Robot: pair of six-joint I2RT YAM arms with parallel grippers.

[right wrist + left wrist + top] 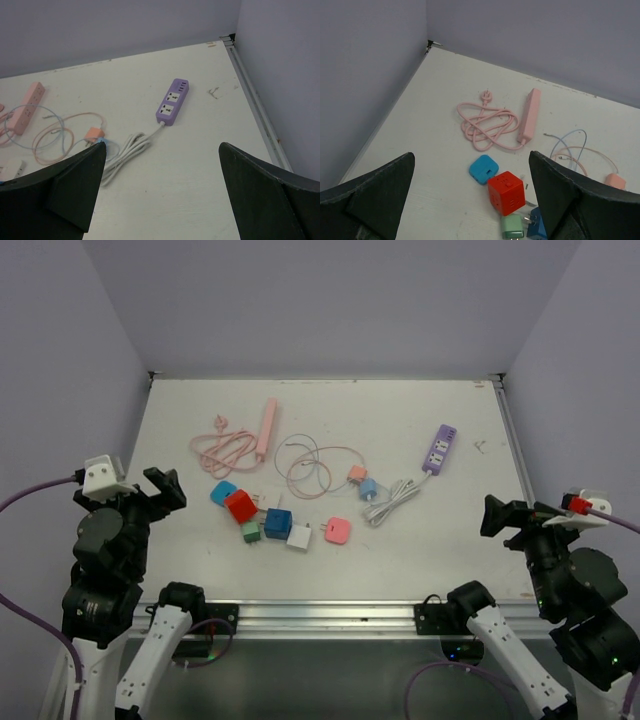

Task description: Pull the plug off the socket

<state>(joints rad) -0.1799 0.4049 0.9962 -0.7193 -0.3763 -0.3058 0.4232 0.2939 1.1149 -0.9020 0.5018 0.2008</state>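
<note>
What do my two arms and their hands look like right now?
The left arm and right arm have black joint housings and white lower links. The left hand and right hand are black with broad wedge-shaped fingers. Each wrist carries a white mount, the right one red-tipped, trailing a purple cable.

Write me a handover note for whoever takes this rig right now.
Left pincer and right pincer: both open, empty, hovering at the near corners.
Purple strip: sockets bare. Pink strip lies toward the back.
Adapters cluster around the red cube; which plug is seated there I cannot tell.
No grip taken yet; the whole pull remains.
</note>
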